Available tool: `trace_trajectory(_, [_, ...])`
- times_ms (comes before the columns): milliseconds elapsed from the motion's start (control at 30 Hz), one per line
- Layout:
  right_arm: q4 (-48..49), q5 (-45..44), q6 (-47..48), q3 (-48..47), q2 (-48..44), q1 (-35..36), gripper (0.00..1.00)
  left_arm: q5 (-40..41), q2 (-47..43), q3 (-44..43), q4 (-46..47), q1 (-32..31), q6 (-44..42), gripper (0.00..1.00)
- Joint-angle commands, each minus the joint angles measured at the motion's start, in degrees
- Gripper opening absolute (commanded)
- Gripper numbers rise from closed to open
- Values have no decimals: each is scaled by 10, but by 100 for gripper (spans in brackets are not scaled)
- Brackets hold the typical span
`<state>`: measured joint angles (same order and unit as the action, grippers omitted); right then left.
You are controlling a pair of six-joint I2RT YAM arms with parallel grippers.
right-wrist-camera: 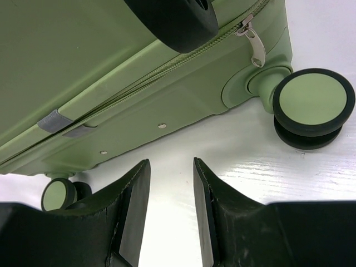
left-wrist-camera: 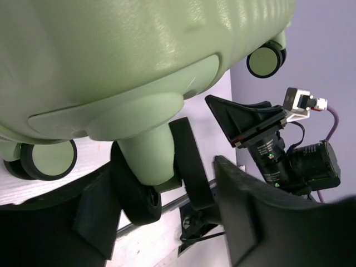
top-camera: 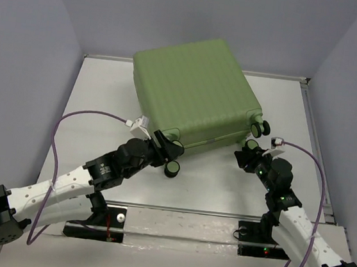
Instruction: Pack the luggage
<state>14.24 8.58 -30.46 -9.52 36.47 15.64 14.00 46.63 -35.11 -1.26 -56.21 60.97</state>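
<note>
Though shell is shut and zip (right-wrist-camera: 167, 69) looks run closed, you can't see contents, so packing unverifiable; judged mostly done. Light-green hard-shell suitcase (top-camera: 193, 90) lies flat on white table (top-camera: 98, 98), far centre, turned askew, wheels toward you. Your left gripper (left-wrist-camera: 167, 189): jaws apart, straddling near caster (left-wrist-camera: 147, 161), not yet clamped. Your right gripper (right-wrist-camera: 171, 167): jaws apart, empty, over table just beside suitcase's wheel edge. Left, probably: grip caster, shift or stand case

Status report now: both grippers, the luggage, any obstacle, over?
Left gripper open, jaws astride a caster wheel. Right gripper open, empty, facing the zip. Luggage closed, on table. No obstacle seen.
</note>
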Motion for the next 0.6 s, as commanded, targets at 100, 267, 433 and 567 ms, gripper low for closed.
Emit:
trace_trajectory(100, [33,-5,-7,5,-7,-2,43,31,-43,32,80,-7,20,36])
trace_trajectory(267, [25,-16,4,-4,0,-2,46,25,-37,14,101,-7,6,7])
trace_trajectory(433, [28,-62,11,-5,1,-2,47,7,-32,-13,131,-7,-13,6])
trace_trajectory(567, [36,-105,14,-17,24,-8,48,-7,-39,-16,172,-7,-17,6])
